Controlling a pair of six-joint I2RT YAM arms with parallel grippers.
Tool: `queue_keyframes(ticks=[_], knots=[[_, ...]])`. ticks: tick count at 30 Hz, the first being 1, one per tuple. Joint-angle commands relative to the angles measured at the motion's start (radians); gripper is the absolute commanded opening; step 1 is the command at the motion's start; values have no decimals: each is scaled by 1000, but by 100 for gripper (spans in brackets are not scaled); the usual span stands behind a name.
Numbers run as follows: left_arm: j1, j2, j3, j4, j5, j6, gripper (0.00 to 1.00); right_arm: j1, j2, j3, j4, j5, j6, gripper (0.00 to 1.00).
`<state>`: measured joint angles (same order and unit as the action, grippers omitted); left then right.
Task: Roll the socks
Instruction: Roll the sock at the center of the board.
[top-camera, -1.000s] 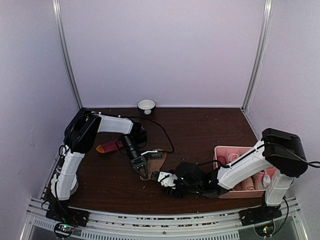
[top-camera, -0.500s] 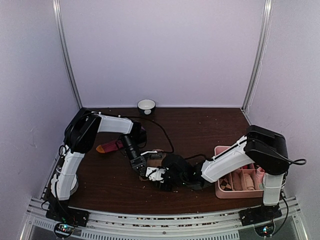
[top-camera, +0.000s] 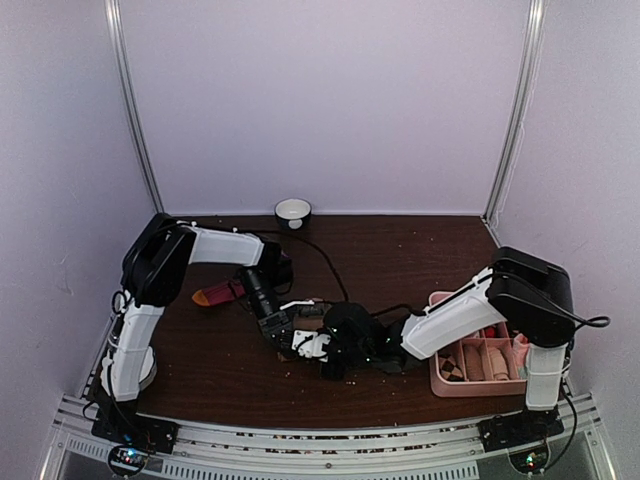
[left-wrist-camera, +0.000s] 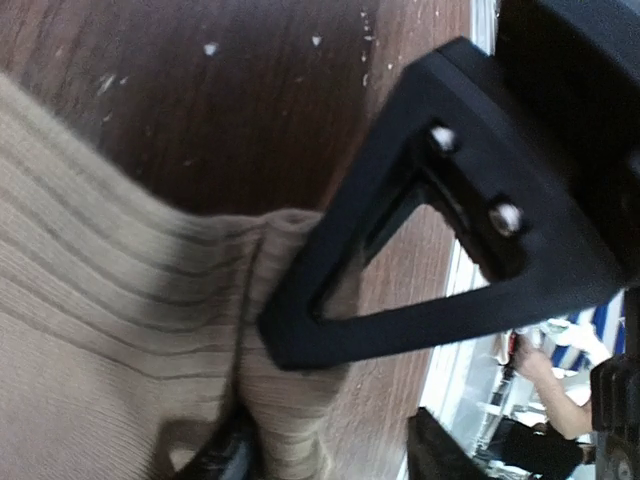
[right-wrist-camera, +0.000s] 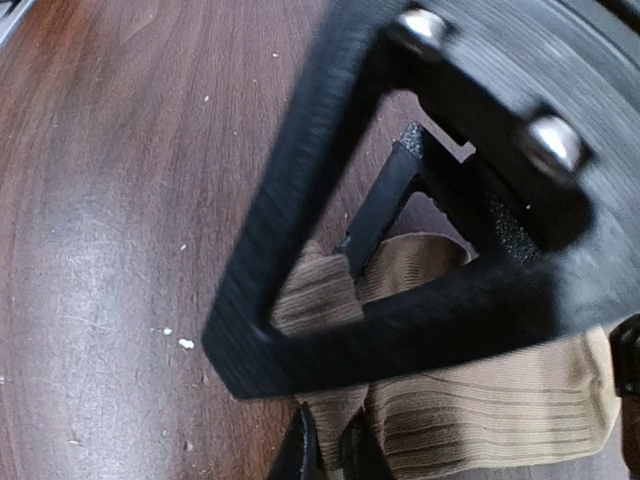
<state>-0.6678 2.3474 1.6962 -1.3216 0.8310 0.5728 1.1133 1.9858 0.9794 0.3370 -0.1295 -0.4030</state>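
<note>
I'm pinching the tan sock (left-wrist-camera: 110, 340)
The pink tray (top-camera: 470, 389), well right of my jaws, is holding rolled socks (top-camera: 476, 362); my left gripper (left-wrist-camera: 255, 400) is releasing the tan sock, my right gripper (right-wrist-camera: 300, 410) is clamping a fold of it; the red sock (top-camera: 215, 294) is lying behind-left.

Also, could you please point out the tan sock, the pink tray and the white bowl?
tan sock (left-wrist-camera: 100, 330): left wrist view, on its ribbed fabric.
pink tray (top-camera: 480, 389): top external view, on its near wall.
white bowl (top-camera: 293, 210): top external view, on its pale inside.

Bowl (top-camera: 293, 211) at back, tray (top-camera: 480, 389) at right, one sock (top-camera: 213, 295) at left, other sock (left-wrist-camera: 100, 300) centre
</note>
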Motion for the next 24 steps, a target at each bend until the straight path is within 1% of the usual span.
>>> queue_keyframes(ticks=[1,4,7,8,10,13,16,17,18,19,20,24], knots=[[5,-89,-85,267,-217,1,55,-40,-5,-17,-153,-97,87,0],[14,-245,-203,431,-255,-44,55,-71,-16,-12,-215,-204,145,0],[19,-418,-356,656,-344,-85,56,-96,-13,-10,-277,-304,179,0],[20,-469,-391,698,-373,-96,57,-102,-10,-8,-299,-321,184,0],[27,-547,-440,751,-409,-109,57,-110,2,-1,-336,-352,203,0],[37,-644,-497,803,-427,-102,58,-136,42,40,-402,-410,257,0],[38,-714,-541,818,-401,-60,58,-173,96,92,-448,-486,343,0],[37,-728,-553,807,-366,-24,71,-186,114,100,-447,-525,376,0],[34,-743,-562,791,-342,22,94,-200,134,113,-446,-565,406,0],[27,-751,-575,783,-332,63,97,-212,153,129,-457,-595,432,0],[17,-751,-586,772,-330,100,98,-221,169,142,-474,-609,450,0],[-59,-718,-608,724,-397,191,95,-249,204,175,-543,-632,483,0]])
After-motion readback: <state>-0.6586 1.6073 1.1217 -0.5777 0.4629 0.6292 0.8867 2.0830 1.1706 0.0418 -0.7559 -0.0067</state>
